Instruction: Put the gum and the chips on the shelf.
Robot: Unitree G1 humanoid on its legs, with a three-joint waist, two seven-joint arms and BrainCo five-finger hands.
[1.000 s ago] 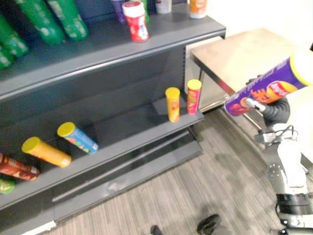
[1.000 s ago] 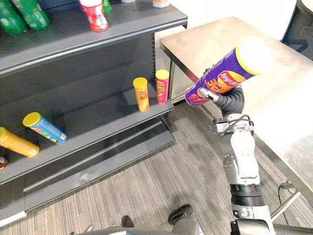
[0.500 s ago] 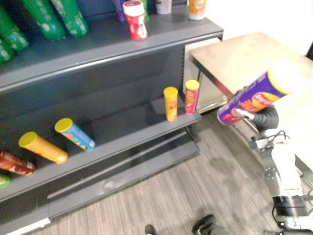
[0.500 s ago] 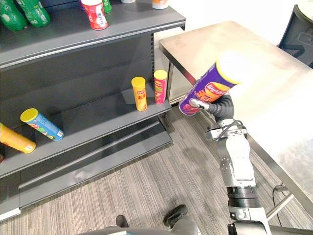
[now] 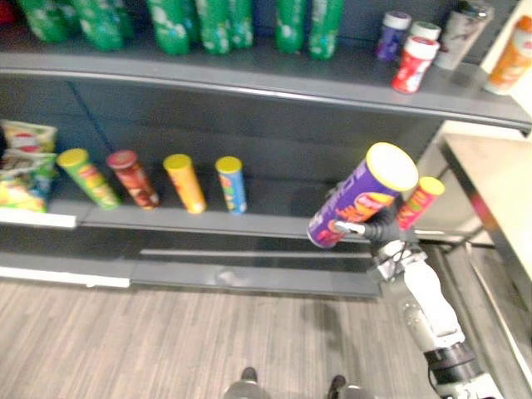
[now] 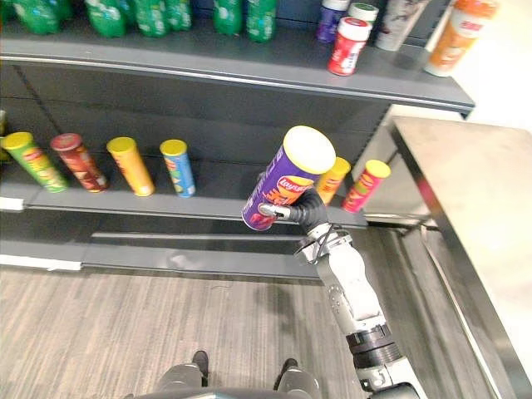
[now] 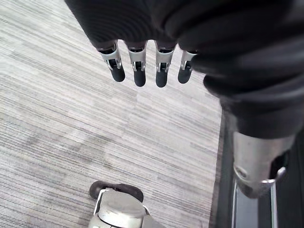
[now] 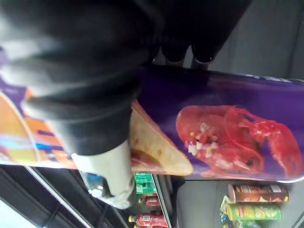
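Note:
A tall purple chips can (image 5: 362, 195) with a pale yellow lid is tilted in the air in front of the lower shelf (image 6: 224, 195). My right hand (image 6: 312, 214) is shut on its lower part. Seen from the right wrist, the can (image 8: 228, 137) lies across the hand's dark cover (image 8: 85, 71), with fingers curled over it. A red-and-white small bottle (image 5: 413, 65) stands on the upper shelf (image 5: 249, 75) beside a purple one (image 5: 389, 37). My left hand (image 7: 137, 66) hangs over the grey floor, fingers straight, holding nothing.
Several chips cans (image 5: 184, 183) lean on the lower shelf, and two more (image 6: 364, 184) stand at its right end behind the held can. Green bottles (image 5: 216, 21) line the upper shelf. Snack bags (image 5: 25, 162) sit at far left. A metal table (image 6: 474, 191) stands at right.
The camera has swung to face the shelf squarely. My right hand keeps the purple can, now in front of the lower shelf instead of beside the metal table.

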